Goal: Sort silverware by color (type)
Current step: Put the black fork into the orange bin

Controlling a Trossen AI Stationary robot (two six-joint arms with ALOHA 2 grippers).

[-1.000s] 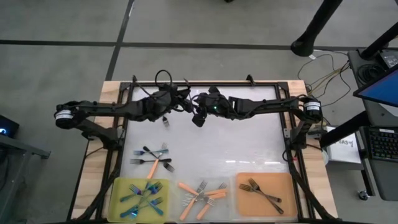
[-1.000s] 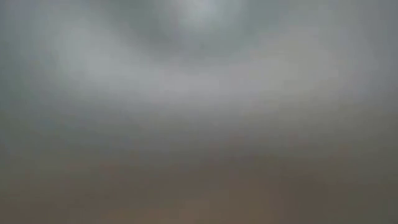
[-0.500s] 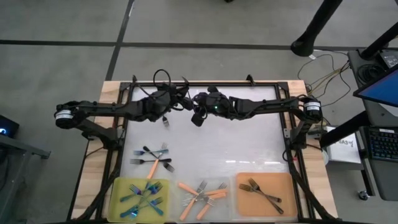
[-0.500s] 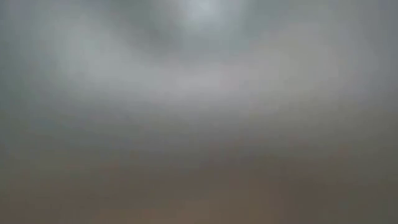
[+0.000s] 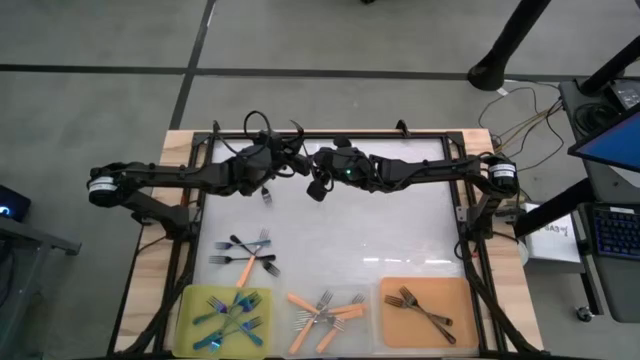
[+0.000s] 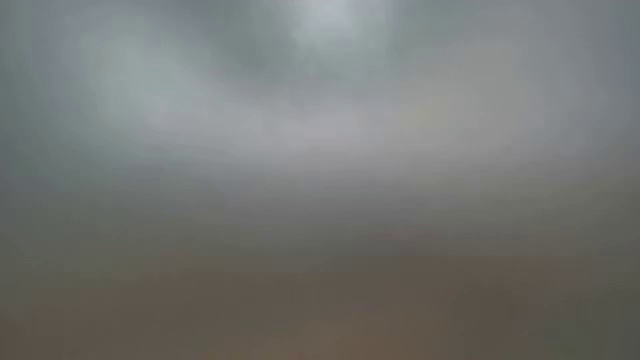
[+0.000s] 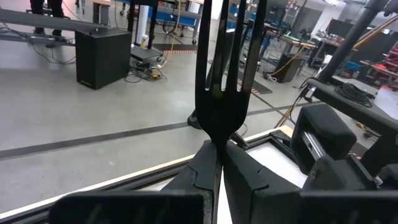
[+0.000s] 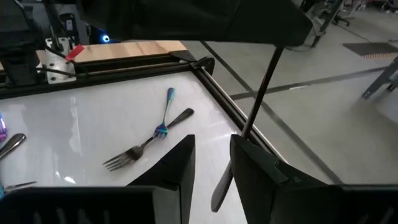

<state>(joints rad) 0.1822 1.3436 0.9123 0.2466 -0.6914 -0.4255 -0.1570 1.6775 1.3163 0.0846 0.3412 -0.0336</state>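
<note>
Pinching a dark grey-black metal fork (image 7: 222, 74) upper-centre of the high view, the left end effector (image 7: 219, 165) holds it tines-up; the right end effector (image 8: 211, 163) stands spread just beside.

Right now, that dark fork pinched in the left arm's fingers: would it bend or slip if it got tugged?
The dark fork stands straight up from the left gripper, tines unbent, so it is probably stiff. Its glossy surface suggests it could slide, since the fingers pinch only its narrow neck. Being slim, it is likely light, and might pivot in that small grip.
</note>
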